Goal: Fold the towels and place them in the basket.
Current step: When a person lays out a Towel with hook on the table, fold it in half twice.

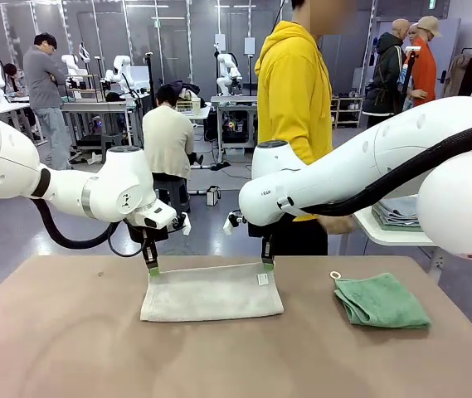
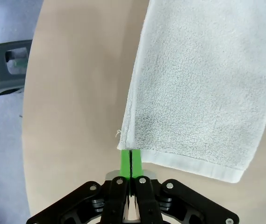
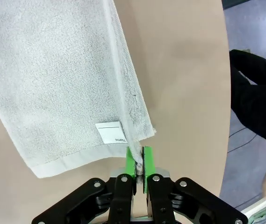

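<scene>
The cream towel [image 1: 211, 294] lies folded on the brown table [image 1: 70, 332], at mid-table towards the far edge, its long sides running left to right. The left gripper [image 1: 151, 269] stands at the towel's far left corner and the right gripper [image 1: 267, 265] at its far right corner, both pointing down. In the left wrist view the green pads [image 2: 125, 161] are pressed flat together with the towel's corner meeting their tips; whether cloth is caught between them cannot be told. In the right wrist view the pads [image 3: 148, 161] are clamped on the towel's corner, and a wisp of cloth shows between them. A white label [image 3: 110, 133] sits on the towel just beside that corner. The mint green towel [image 1: 382, 303] lies folded on the right part of the table, well apart from the cream one, its small white loop [image 1: 335, 275] at the far left corner. A person in a yellow hooded top [image 1: 294, 91] stands at the far side.
</scene>
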### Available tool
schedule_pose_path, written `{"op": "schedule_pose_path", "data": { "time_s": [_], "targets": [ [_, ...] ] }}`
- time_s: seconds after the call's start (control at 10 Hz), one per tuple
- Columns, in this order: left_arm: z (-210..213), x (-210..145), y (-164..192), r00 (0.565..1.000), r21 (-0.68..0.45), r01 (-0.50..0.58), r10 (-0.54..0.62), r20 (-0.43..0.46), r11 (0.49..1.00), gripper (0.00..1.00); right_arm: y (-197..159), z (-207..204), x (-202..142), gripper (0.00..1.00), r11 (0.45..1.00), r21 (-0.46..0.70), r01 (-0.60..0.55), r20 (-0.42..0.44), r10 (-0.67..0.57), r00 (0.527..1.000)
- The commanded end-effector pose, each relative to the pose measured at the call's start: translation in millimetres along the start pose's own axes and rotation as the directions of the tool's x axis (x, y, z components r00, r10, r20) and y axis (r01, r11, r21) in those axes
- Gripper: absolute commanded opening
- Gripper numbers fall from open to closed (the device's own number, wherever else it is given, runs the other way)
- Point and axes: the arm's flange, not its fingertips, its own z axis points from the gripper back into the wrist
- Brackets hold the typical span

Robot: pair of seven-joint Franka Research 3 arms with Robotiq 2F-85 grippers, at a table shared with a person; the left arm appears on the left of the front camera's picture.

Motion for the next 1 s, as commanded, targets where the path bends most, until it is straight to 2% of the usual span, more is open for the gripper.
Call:
{"op": "schedule_pose_path", "data": {
  "time_s": [0.0, 0.1, 0.2, 0.3, 0.4, 0.5, 0.6, 0.7, 0.8, 0.9],
  "targets": [
    [3.8, -3.4, -7.9, 1.000, 0.030, -0.007, 0.007, -0.009, 1.000, 0.02, -0.4, -2.1, -3.4, 0.20, 1.000, -0.006, 0.028, 0.043, -0.028, 0.999],
    [7.5, -2.1, -10.9, 1.000, 0.033, 0.004, -0.005, 0.008, 0.999, 0.52, 1.7, -1.4, -4.2, 0.49, 1.000, -0.015, 0.020, 0.043, -0.020, 0.999],
    [12.1, -3.1, -11.8, 1.000, 0.047, -0.005, 0.004, 0.022, 0.999, 0.52, 2.8, 0.1, -4.1, 0.61, 0.999, -0.026, 0.019, 0.054, -0.017, 0.998],
    [15.0, -4.1, -13.3, 1.000, 0.052, -0.004, 0.003, 0.026, 0.999, 1.00, 4.2, 1.7, -3.7, 0.89, 0.999, -0.033, 0.016, 0.061, -0.014, 0.998],
    [18.3, -4.8, -16.0, 1.000, 0.057, 0.007, -0.008, 0.028, 0.998, 1.00, 4.5, 3.2, -4.1, 1.00, 0.999, -0.040, 0.016, 0.070, -0.014, 0.997],
    [20.7, -5.8, -18.5, 0.999, 0.053, 0.017, -0.019, 0.031, 0.998, 1.00, 5.0, 4.1, -5.0, 1.00, 0.999, -0.042, 0.014, 0.071, -0.011, 0.997],
    [23.0, -7.9, -20.2, 0.998, 0.035, 0.031, -0.033, 0.049, 0.999, 0.74, 5.9, 5.2, -5.8, 1.00, 0.999, -0.040, 0.009, 0.072, -0.006, 0.997],
    [24.5, -9.5, -21.6, 0.998, 0.027, 0.039, -0.041, 0.057, 0.999, 0.82, 6.9, 6.5, -6.6, 0.92, 0.999, -0.036, 0.003, 0.075, 0.000, 0.997],
    [26.0, -10.4, -23.5, 0.997, 0.022, 0.043, -0.044, 0.059, 0.999, 1.00, 8.6, 8.3, -7.1, 1.00, 0.999, -0.034, -0.001, 0.078, 0.004, 0.997],
    [26.8, -10.9, -25.9, 0.996, 0.007, 0.057, -0.058, 0.074, 0.998, 1.00, 10.3, 9.5, -7.5, 1.00, 0.999, -0.033, -0.004, 0.080, 0.007, 0.997]
  ]
}}
